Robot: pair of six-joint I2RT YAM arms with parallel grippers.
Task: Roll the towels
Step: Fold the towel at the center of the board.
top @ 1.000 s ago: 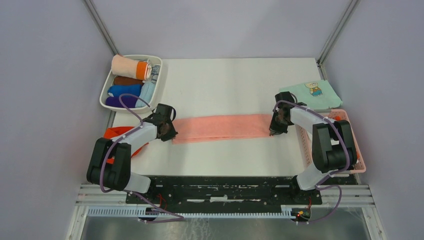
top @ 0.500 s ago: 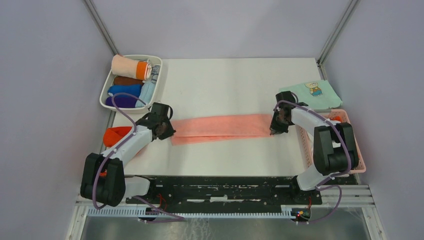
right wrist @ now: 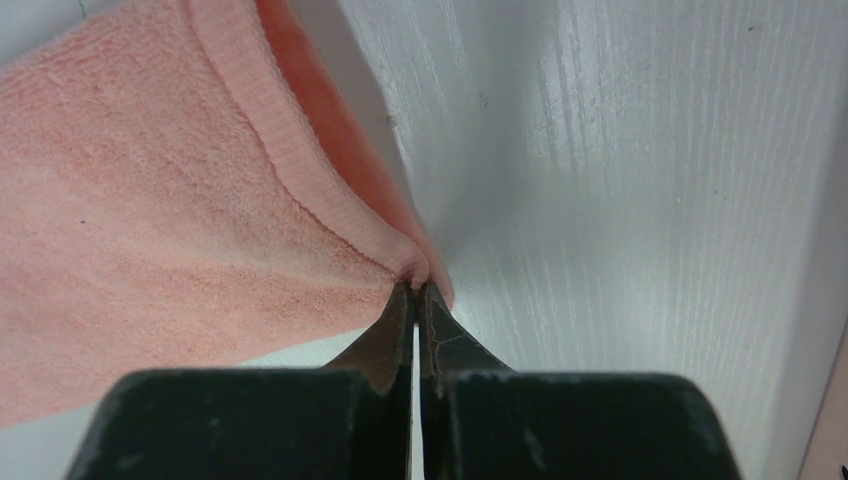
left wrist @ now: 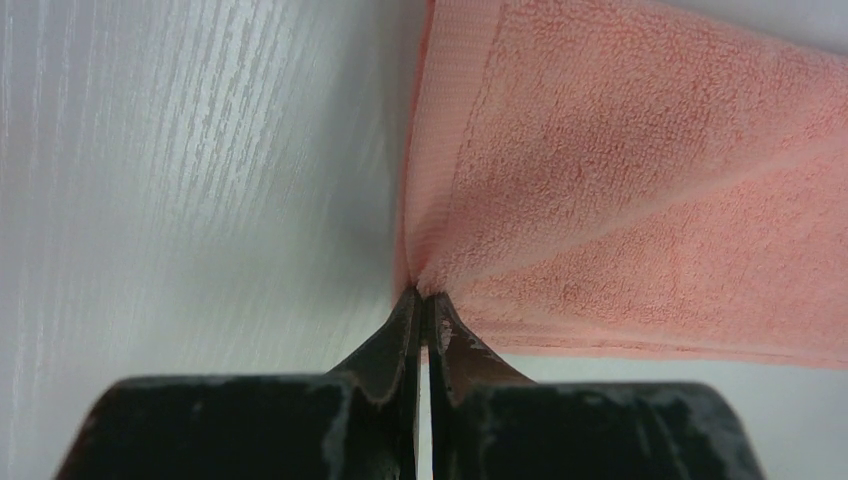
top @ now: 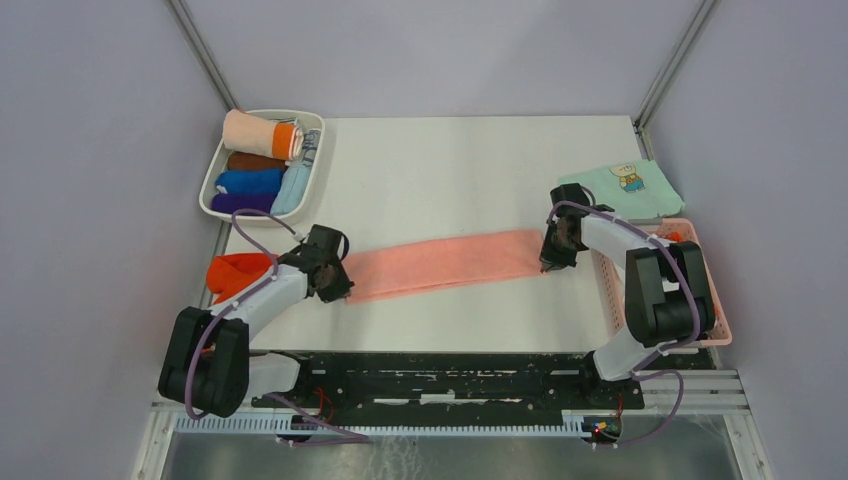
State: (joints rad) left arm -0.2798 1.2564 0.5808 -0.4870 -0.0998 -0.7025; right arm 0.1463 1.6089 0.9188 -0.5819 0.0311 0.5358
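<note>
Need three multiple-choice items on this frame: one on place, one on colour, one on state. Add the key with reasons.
1. Where does the green cloth lie?
A) in the white bin
B) at the far right corner of the table
C) under the left arm

2. What colour is the long towel across the table?
A) pink
B) blue
C) purple

3. How is the left gripper?
A) open above the towel
B) shut on nothing
C) shut on the towel's end

Key:
1 B: the top view shows it flat at the far right.
2 A: it is pink in all three views.
3 C: the left wrist view shows its fingers pinching the towel's edge.
</note>
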